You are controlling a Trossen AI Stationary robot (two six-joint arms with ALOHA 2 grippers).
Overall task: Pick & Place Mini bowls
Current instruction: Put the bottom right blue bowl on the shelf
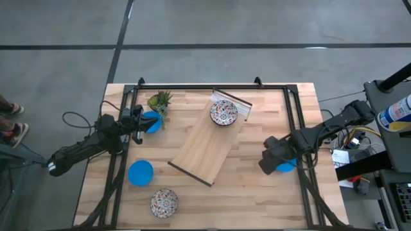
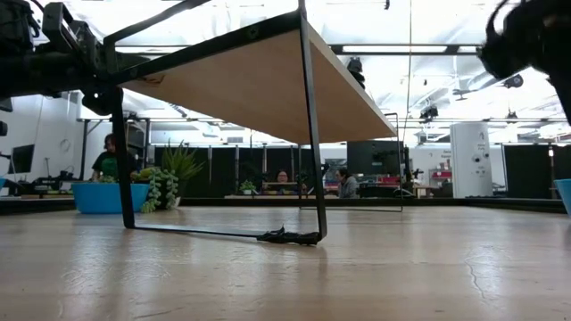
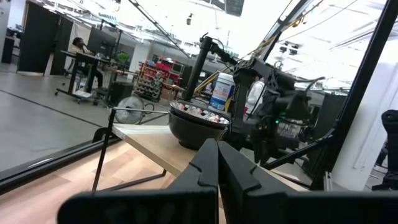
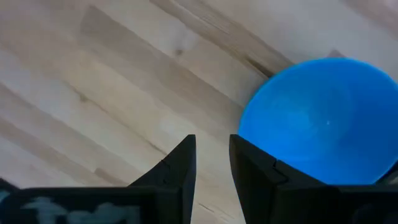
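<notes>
Three blue mini bowls stand on the table: one beside the plant, one near the left front, and one half hidden under my right gripper. One patterned bowl sits on the raised wooden board, and another stands at the near edge. A third patterned bowl is not in view. My left gripper hovers shut by the plant-side blue bowl. My right gripper is slightly open, raised above the table just beside its blue bowl.
The light wooden board slants across the table's middle on a black wire frame, with free room beneath it. A small green plant stands at the far left. A black frame borders the table. People sit in the room behind.
</notes>
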